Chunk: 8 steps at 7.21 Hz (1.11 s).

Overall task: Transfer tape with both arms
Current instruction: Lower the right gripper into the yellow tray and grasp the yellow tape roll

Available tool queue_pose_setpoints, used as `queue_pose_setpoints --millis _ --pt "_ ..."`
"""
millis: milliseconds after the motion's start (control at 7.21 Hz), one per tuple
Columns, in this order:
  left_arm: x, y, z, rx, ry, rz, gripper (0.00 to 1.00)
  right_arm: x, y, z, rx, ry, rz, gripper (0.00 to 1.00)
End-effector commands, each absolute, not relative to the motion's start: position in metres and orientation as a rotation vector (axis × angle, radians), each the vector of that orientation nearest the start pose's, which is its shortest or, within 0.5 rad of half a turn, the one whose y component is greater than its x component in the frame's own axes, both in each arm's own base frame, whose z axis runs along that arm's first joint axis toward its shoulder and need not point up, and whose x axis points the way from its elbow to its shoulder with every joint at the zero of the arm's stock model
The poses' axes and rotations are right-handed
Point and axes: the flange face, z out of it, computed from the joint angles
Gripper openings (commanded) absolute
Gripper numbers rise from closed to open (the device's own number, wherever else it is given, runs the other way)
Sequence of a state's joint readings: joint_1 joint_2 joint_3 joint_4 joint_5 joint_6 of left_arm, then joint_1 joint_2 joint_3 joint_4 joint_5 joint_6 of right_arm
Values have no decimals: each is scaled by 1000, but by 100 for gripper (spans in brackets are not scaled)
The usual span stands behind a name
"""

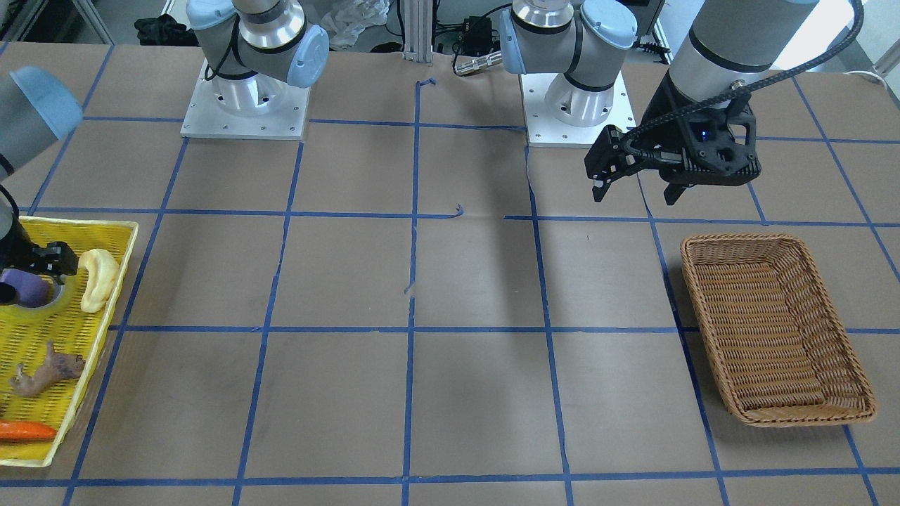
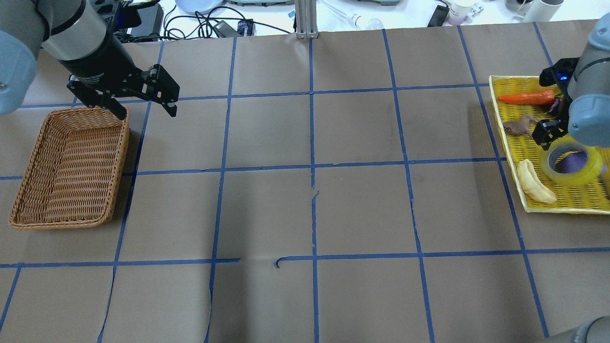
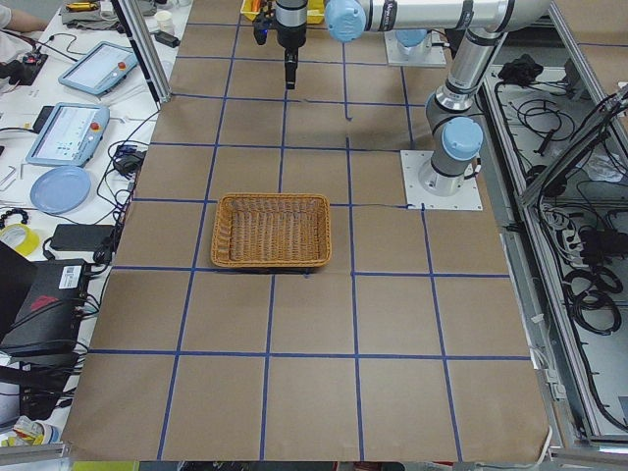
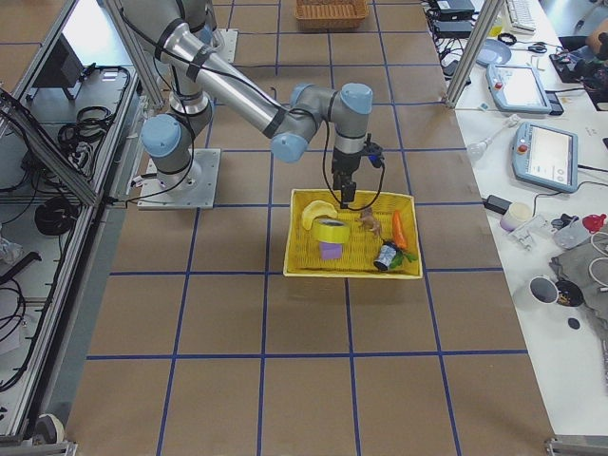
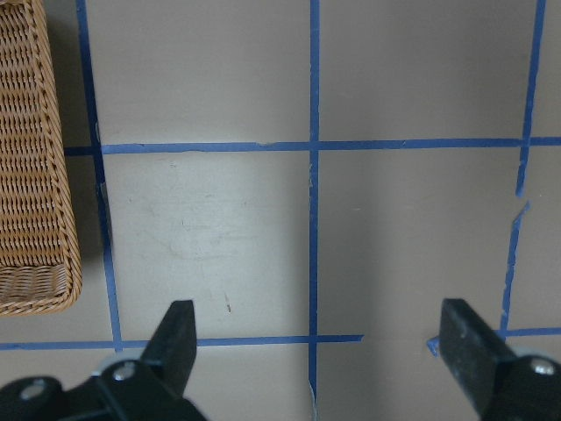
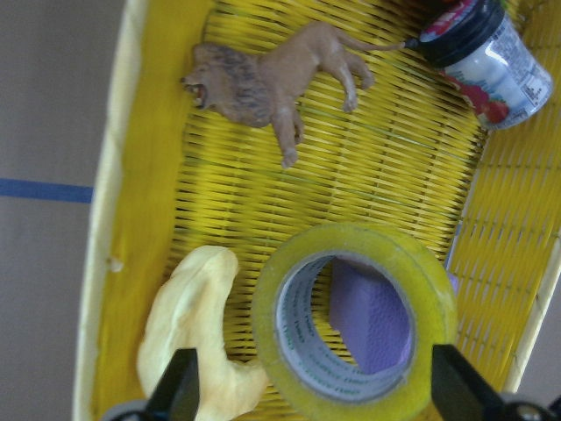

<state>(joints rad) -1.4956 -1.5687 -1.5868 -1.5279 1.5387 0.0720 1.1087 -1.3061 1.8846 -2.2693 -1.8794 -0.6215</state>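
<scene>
Nearest the right wrist camera, the tape (image 6: 351,239) was seen lying flat in the yellow tray (image 2: 514,80), a single roll, with one purple object (image 6: 372,320) showing through its core. One banana (image 6: 188,333) was pressed against the roll at 8 o'clock, filling the room between it and the tray wall at 9 o'clock. Only a narrow strip of mesh was left between the roll and the wall at 3 o'clock. One toy lion (image 6: 263,83) lay apart at 11 o'clock and one jar (image 6: 486,53) at 1 o'clock; one carrot (image 2: 526,98) lay beyond them.

The right gripper (image 6: 317,381) was held over the roll with its jaws spread narrower than the roll, nothing grasped; whether the tips touched it could not be told.

In the overhead view the tray sat at the desk's (image 2: 362,209) 3 o'clock edge and one wicker basket (image 2: 71,162) at 9 o'clock, with broad brown desk between them. The left gripper (image 2: 147,112) was held above the desk by the basket's 1 o'clock corner, jaws released and wide. Two arms were counted.
</scene>
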Motion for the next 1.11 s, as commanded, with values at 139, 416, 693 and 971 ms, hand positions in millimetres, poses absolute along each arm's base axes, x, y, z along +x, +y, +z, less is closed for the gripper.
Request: queue_pose_setpoints --millis 139,416,693,971 --pt "-98 -503 485 -4 3171 -47 100 -180 -539 253 -208 3528 170 92" --pt "-98 -503 485 -4 3173 -48 100 -184 -540 253 -200 3528 172 34" --pt "-99 -503 485 -2 3171 -50 100 -207 -537 257 -130 3533 171 0" --pt "-99 -503 486 -7 3173 -50 100 -208 -537 260 -130 3532 174 0"
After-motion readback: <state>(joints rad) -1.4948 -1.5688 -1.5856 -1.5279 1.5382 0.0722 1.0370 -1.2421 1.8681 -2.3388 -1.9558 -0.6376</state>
